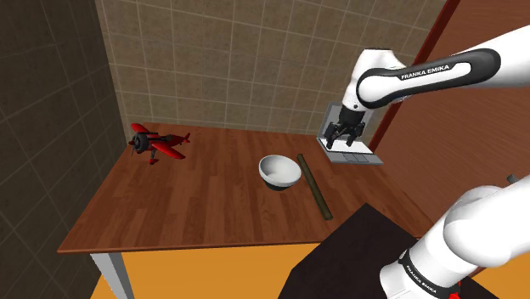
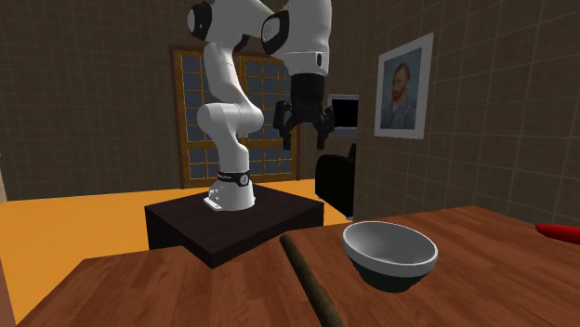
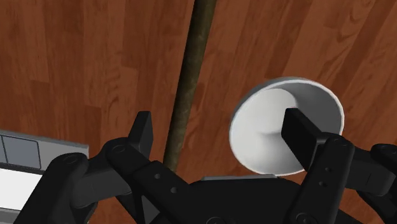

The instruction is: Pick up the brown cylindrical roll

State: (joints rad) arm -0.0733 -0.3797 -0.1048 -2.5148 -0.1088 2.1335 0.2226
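Observation:
The brown roll (image 1: 314, 187) is a long thin rod lying flat on the wooden table (image 1: 195, 204), just beside a white bowl (image 1: 280, 171). In the second exterior view the roll (image 2: 311, 279) runs toward the camera beside the bowl (image 2: 390, 253). My gripper (image 1: 344, 136) hangs open well above the table, over the roll's far end. It holds nothing (image 2: 307, 125). Along the wrist view the roll (image 3: 189, 70) passes below, closer to one finger (image 3: 143, 130), while the other finger (image 3: 299, 130) overlaps the bowl (image 3: 273, 127).
A grey laptop-like device (image 1: 350, 153) lies off to the side of the gripper near the table's back edge. A red toy plane (image 1: 157, 143) stands at the table's far left corner in the shoulder view. The dark stand (image 2: 232, 223) is beside the table. Tiled walls rise behind it.

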